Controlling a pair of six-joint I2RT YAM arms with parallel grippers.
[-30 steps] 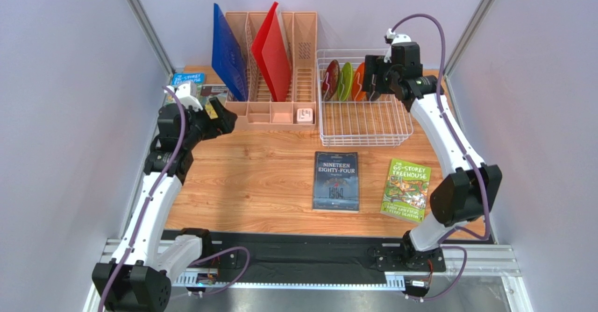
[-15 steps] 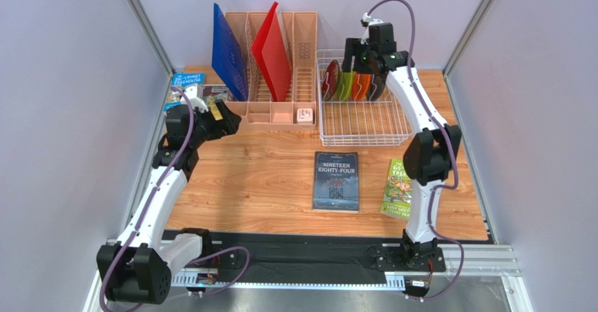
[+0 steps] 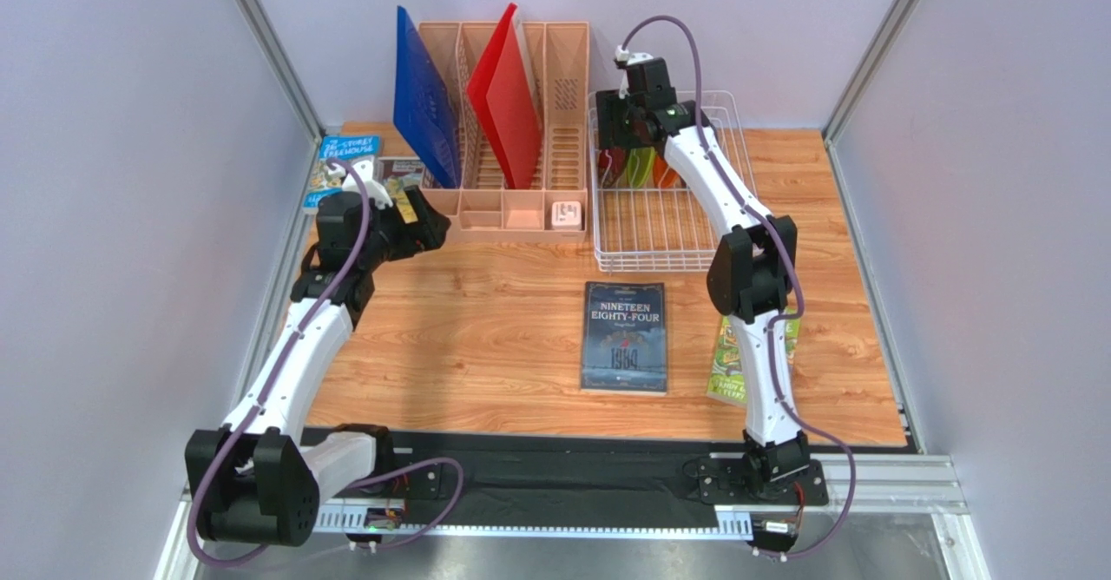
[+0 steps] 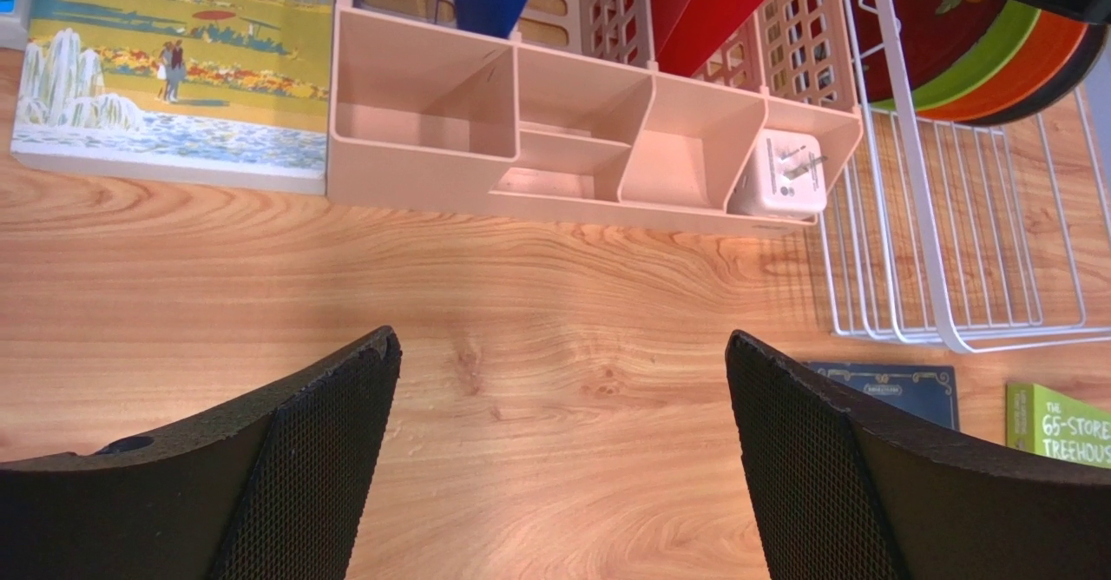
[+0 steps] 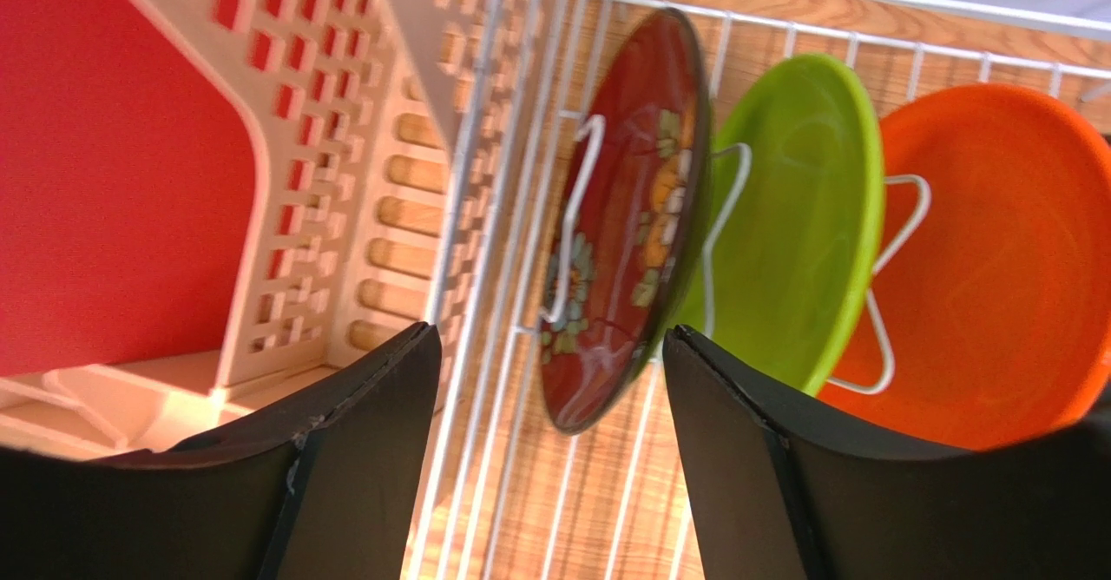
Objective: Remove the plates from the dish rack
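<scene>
Over the table (image 3: pixel 496 333), from the top view, we see the right gripper (image 3: pixel 626 122) at the dish rack (image 3: pixel 678 265), where the plates (image 3: pixel 642 166) all seem to stand: nothing unloaded yet. At our left wrist, the left gripper (image 4: pixel 561 346) gapes wide, empty. At our right wrist, jaws stand part open astride the dark red plate (image 5: pixel 626 215), not gripping; the lime green plate (image 5: pixel 796 202) and orange plate (image 5: pixel 1004 268) stand beside.

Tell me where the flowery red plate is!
In the right wrist view, the flowery red plate stands on edge at the left end of the dish rack, beside the green plate, before the open right gripper.
</scene>
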